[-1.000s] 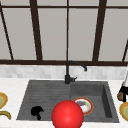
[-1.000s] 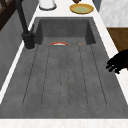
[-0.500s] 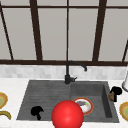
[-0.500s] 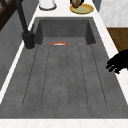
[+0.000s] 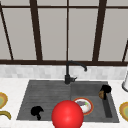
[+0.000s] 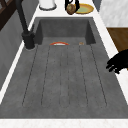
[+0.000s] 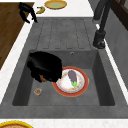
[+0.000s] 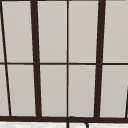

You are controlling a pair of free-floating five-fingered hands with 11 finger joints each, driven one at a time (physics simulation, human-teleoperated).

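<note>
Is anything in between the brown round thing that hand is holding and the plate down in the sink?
Nothing visible. The right hand is curled round the small brown round object above the basin, beside the orange-rimmed plate, with open space between them.

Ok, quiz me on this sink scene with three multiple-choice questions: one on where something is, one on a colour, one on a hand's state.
1. Where does the orange-rimmed plate lie?
A. in the basin
B. on the drainboard
C. on the windowsill

2. What colour is the tap?
A. silver
B. black
C. white

3. What is the right hand doing?
A. hanging flat and open
B. pressing the tap
C. curled round a small brown thing

Answers: 1 A, the right side view shows it on the basin floor. 2 B, it stands dark against the wall. 3 C, the brown thing sits under its curled fingers.
</note>
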